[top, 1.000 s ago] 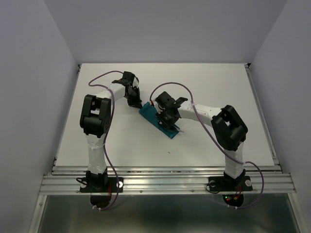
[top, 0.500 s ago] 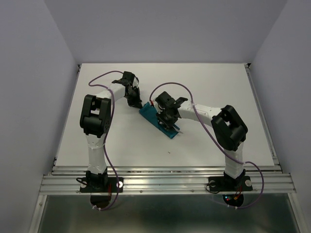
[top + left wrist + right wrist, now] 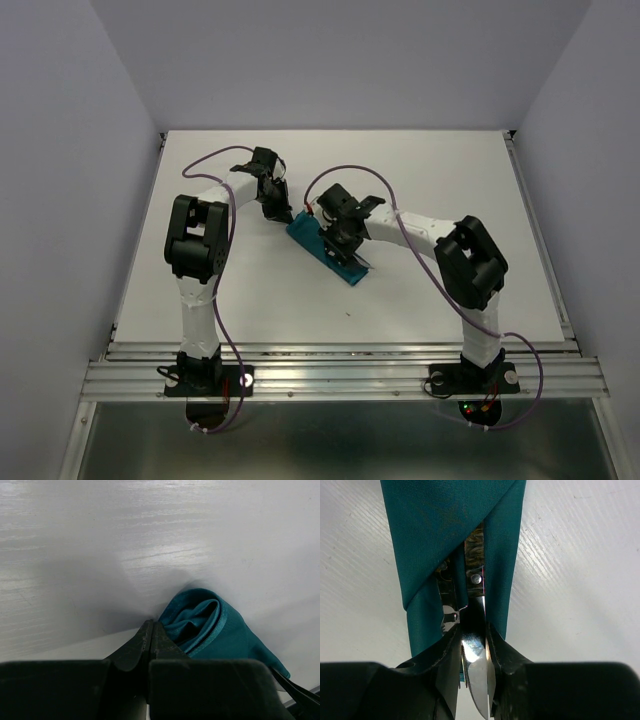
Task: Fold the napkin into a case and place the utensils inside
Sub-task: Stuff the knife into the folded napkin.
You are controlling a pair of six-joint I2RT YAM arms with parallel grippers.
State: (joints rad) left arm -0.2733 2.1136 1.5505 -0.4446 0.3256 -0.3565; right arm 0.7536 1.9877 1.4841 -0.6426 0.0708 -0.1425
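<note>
The napkin lies folded as a narrow teal case in the middle of the table, set diagonally. In the right wrist view the case opens toward me, and my right gripper is shut on the knife's silver blade. The knife's dark riveted handle is inside the opening, and the silver fork lies beside it on the left, mostly covered. From above, the right gripper hangs over the case. My left gripper is shut at the case's far-left end, with no cloth seen between its tips.
The white tabletop surrounds the case, with walls at the back and sides. Purple cables loop over both arms. A metal rail runs along the near edge.
The right gripper has narrowed onto the knife blade and shifted slightly up and left along the case. The left arm has not moved.
</note>
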